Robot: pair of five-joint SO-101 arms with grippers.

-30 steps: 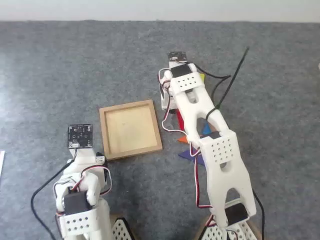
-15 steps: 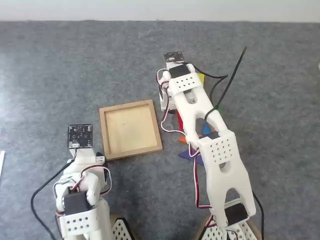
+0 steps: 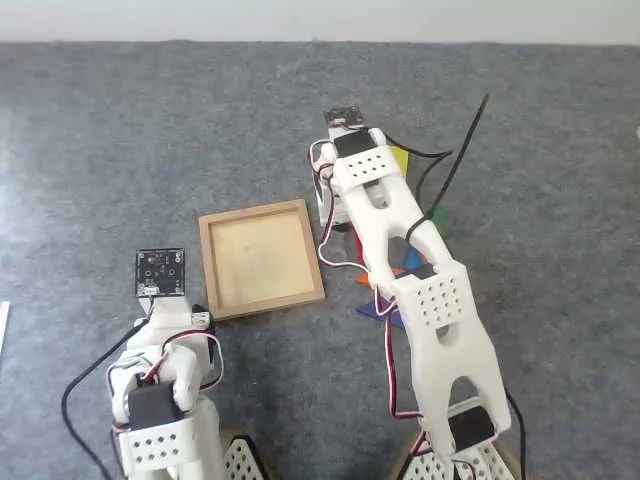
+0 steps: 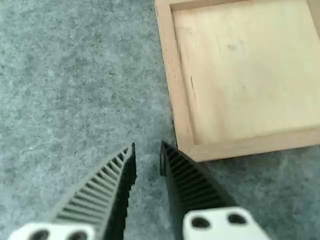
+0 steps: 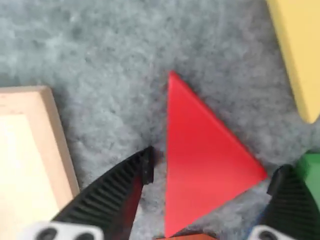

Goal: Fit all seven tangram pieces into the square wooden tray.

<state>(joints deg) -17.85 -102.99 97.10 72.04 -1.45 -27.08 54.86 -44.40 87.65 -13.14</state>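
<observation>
one piece is lined up for a grasp: the red triangle (image 5: 200, 165), lying flat on the surface just beside the square wooden tray (image 3: 262, 258), off the rim nearest the right arm. the right gripper (image 5: 215, 167) hangs over it with its fingers spread wide, one tip in the gap between the triangle and the tray rim and the other past the triangle's far corner. neither tip looks to be touching the piece. that straddle reads as preparation to close across the triangle's width, and taking the piece closest to the tray first would keep the carry short.

the tray itself holds nothing, so all seven pieces seem to remain outside it. the yellow piece (image 5: 297, 55) and the green piece (image 5: 312, 167) lie farther from the tray than the red one, and orange (image 3: 365, 279), blue (image 3: 412, 260) and purple (image 3: 378, 310) pieces peek out from under the right arm, also on that side of the tray.

the left gripper (image 4: 147, 150) sits low by the tray's near corner, fingers only slightly parted with bare surface between them, probably parked out of the way.

the surface (image 3: 120, 130) is a grey, felt-like mat. beyond the tray, at the mat's far edge, a pale strip (image 3: 300, 20) runs across, too plain to identify.
</observation>
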